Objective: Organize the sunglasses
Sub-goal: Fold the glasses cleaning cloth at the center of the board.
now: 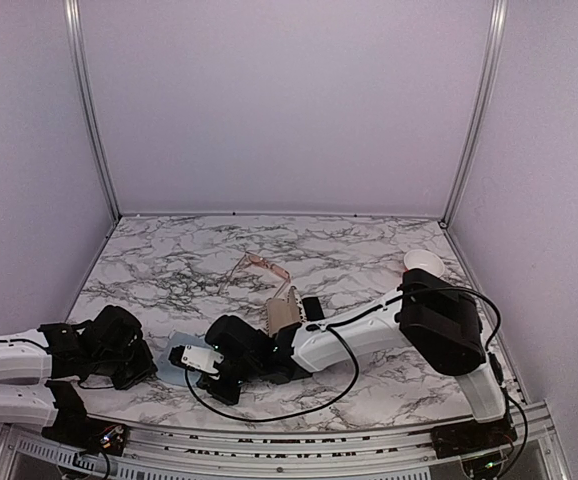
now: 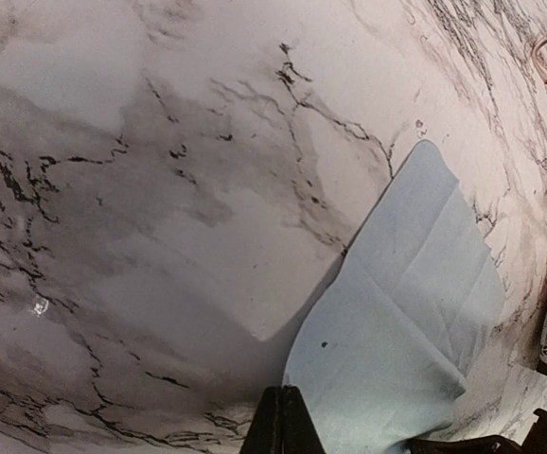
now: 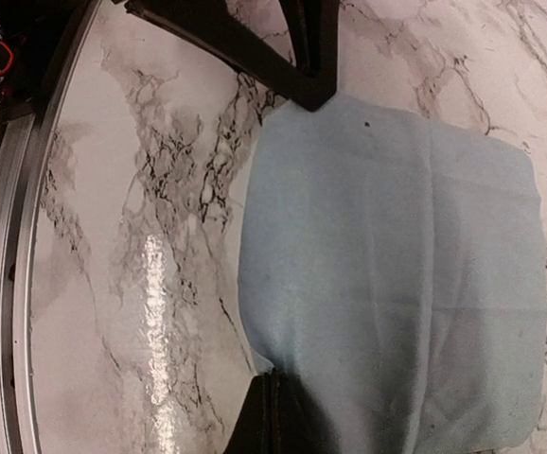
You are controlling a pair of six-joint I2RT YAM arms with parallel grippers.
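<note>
Marble worktop, pale blue cloth near its front edge. Right gripper pinches the cloth's edge; left gripper closed, tips touching its corner. Wire-framed sunglasses mid-worktop.

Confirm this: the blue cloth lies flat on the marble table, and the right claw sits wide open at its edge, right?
No. The right claw is shut, not wide open: the right wrist view shows it closed tight at the edge of the blue cloth, flat on the marble table.
</note>
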